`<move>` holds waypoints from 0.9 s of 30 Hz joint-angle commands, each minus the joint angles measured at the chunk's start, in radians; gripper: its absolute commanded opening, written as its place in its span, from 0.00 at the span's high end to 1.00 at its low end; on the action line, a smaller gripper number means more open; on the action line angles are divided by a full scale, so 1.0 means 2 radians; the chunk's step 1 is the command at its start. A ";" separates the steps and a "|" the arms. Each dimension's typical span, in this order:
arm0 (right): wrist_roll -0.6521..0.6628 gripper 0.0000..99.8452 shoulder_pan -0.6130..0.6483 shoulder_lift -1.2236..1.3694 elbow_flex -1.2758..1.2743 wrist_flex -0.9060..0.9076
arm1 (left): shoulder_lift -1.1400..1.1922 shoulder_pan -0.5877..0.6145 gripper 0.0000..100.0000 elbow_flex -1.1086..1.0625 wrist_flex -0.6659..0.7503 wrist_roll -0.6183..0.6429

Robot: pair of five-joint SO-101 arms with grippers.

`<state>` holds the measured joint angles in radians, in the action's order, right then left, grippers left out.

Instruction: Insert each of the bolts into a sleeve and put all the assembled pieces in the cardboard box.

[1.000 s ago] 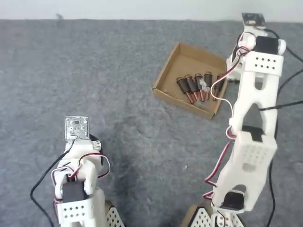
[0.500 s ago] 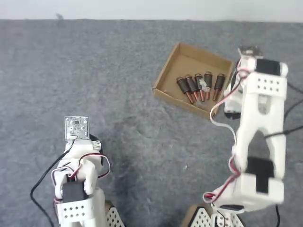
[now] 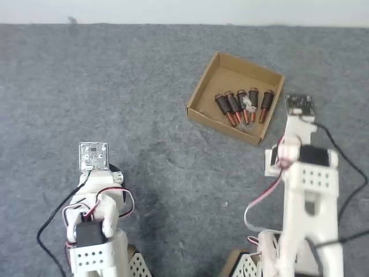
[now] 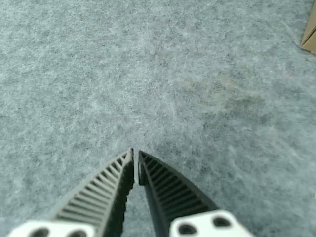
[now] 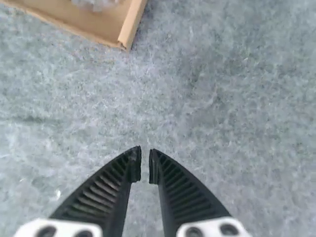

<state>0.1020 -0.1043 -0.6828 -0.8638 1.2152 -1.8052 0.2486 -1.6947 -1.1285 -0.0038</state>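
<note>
Five dark sleeved bolts [image 3: 241, 107] in the brown cardboard box [image 3: 229, 74], seemingly the lot; black left claw [image 4: 136, 156] and right claw [image 5: 144, 160] pinched together empty, only parking remains

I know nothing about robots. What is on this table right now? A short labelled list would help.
Surface: grey mat
Container: cardboard box, open on top
Contents: five assembled pieces, side by side in the box
Left hand: shut, empty, over bare mat
Right hand: shut, empty, over the mat near a box corner
</note>
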 commanded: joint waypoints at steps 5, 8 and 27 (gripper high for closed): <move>-0.005 0.99 0.000 -0.158 -0.136 -0.084 | -0.009 0.031 0.99 0.005 -0.007 0.000; -0.005 0.99 0.000 -0.213 -0.176 -0.089 | -0.009 0.039 0.99 0.005 -0.007 0.000; -0.004 0.99 0.063 -0.571 -0.381 0.031 | -0.009 0.039 0.99 0.005 -0.008 0.000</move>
<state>0.1020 -0.0276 -1.7875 -1.6433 1.2091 -1.8052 0.3207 -1.6947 -1.1377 -0.0038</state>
